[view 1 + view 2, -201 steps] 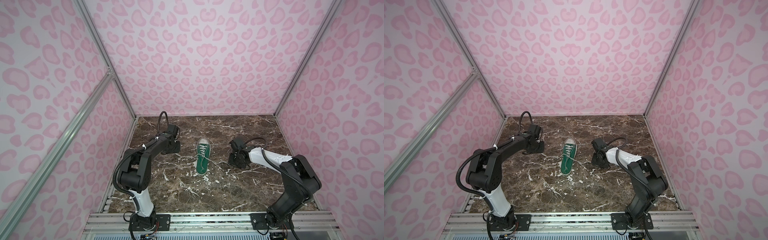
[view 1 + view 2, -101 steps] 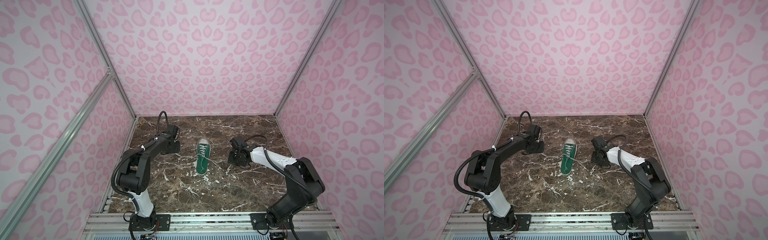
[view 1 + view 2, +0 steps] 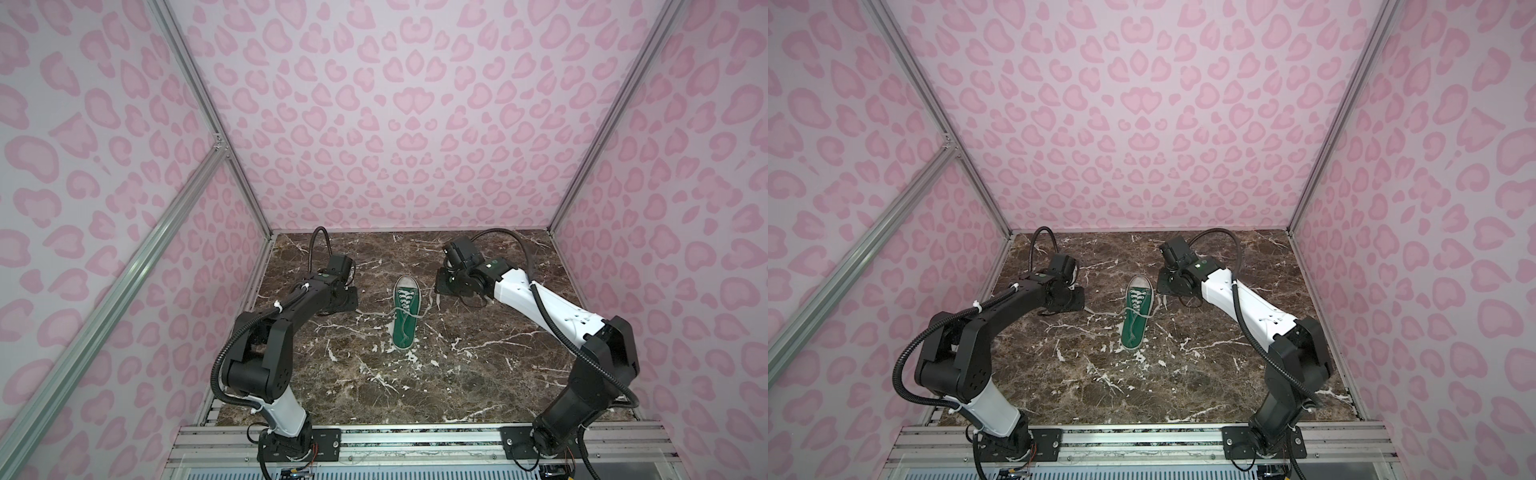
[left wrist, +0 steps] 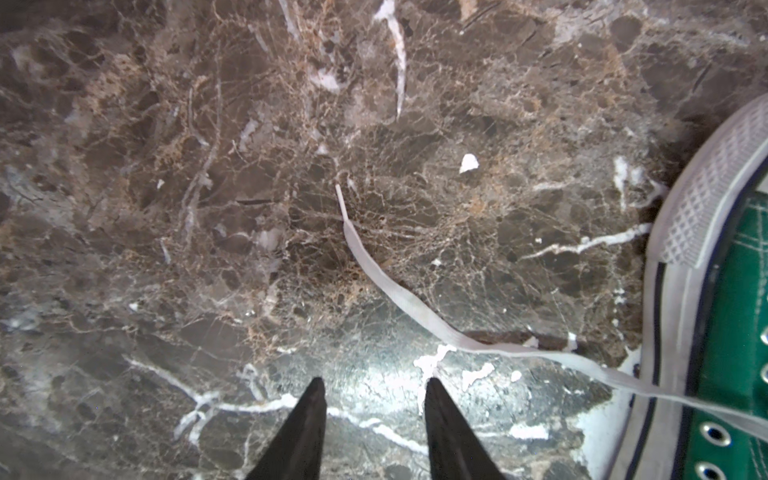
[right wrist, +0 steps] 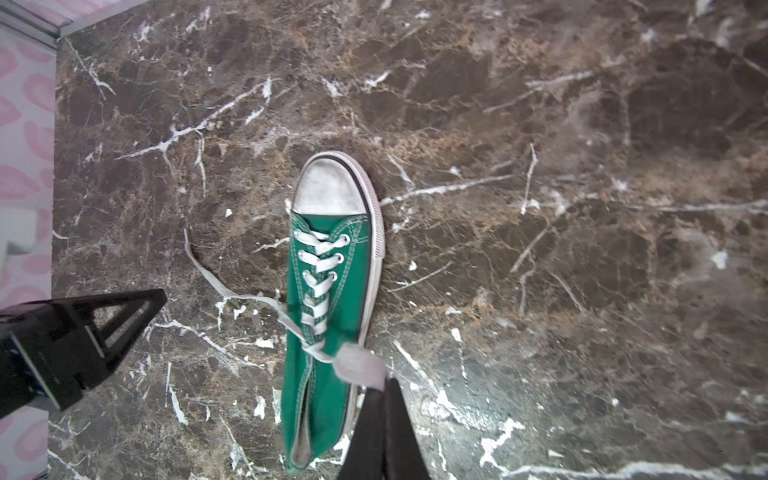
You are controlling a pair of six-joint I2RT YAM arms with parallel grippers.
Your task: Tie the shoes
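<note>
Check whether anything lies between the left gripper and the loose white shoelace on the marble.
Nothing visible does: the flat white shoelace lies on bare brown marble tabletop just ahead of the open left gripper.

A dark brown marble-patterned bench [image 3: 478, 374] with white veins spreads beneath the left gripper [image 4: 374, 382] and the right gripper [image 5: 384, 390] and on all sides of them. Pale pink walls [image 3: 395, 124] printed with darker pink spots rise beyond both grippers and to either side. Silver aluminium frame bars [image 3: 124, 280] run along the walls. A slotted metal rail [image 3: 415, 440] borders the bench edge behind the grippers, well apart from them.
</note>
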